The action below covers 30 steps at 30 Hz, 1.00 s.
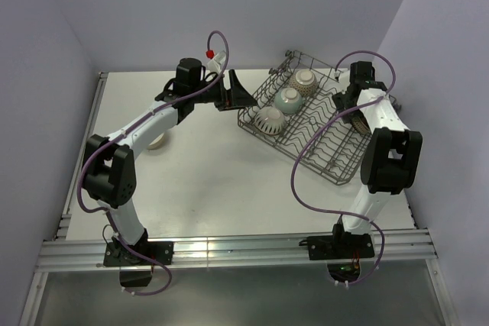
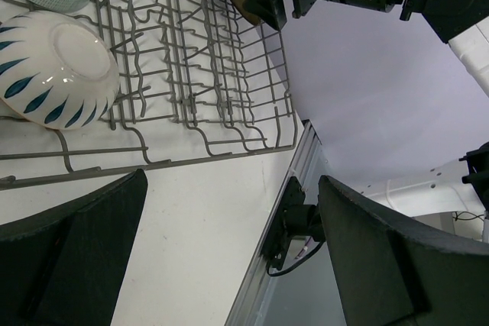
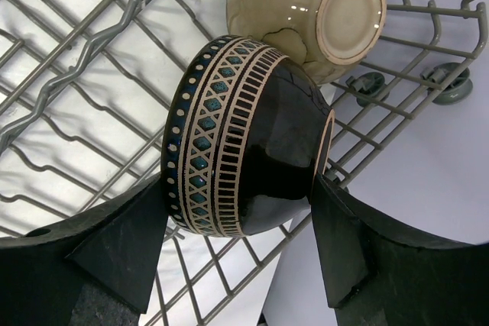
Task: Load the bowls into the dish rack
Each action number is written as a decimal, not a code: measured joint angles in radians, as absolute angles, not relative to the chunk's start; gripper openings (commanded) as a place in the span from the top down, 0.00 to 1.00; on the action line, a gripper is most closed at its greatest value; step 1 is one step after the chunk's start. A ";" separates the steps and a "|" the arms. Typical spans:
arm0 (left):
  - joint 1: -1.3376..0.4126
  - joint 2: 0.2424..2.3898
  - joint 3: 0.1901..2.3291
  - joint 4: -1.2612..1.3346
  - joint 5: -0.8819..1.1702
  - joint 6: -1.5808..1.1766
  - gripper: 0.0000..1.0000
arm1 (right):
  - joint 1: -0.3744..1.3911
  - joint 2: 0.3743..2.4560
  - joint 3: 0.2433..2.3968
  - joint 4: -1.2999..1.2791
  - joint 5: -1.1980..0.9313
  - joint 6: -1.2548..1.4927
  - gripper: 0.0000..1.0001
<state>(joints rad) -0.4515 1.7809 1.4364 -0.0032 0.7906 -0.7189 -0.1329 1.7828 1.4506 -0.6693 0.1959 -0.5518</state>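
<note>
Bowl in a tight spot: the right claw [image 3: 237, 188] grasps the black bowl [image 3: 260, 150] on its side, low over the far right side of the dish rack [image 1: 328, 150], right beside a tan bowl [image 3: 306, 13]. A careless release could knock the two together or let it roll. The left claw [image 2: 229, 188] gapes empty, just left of the rack.

Left arm [image 1: 145, 124]: stretched forward and to the right from its base, elbow bent at the left.
Left hand [image 2: 233, 188]: jaws spread wide, gripping nothing.
Right arm [image 1: 382, 124]: folded, elbow raised, forearm angled back toward the left.
Right hand [image 3: 241, 188]: fingers pressed against both sides of a black bowl [image 3: 260, 150].
</note>
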 measured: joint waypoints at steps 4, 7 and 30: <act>-0.451 1.781 1.435 -0.004 0.796 -0.719 0.00 | -0.126 1.791 1.445 -0.657 0.203 -0.556 1.00; -0.451 1.781 1.435 -0.004 0.801 -0.719 0.01 | -0.120 1.805 1.437 -0.645 0.208 -0.560 1.00; -0.442 1.790 1.435 -0.007 0.815 -0.718 0.01 | -0.077 1.839 1.400 -0.620 0.289 -0.602 0.30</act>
<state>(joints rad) -0.4416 1.7905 1.4349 -0.0071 0.8150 -0.7177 -0.0772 1.8389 1.4002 -0.6205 0.2890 -0.6018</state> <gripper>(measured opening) 0.995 0.761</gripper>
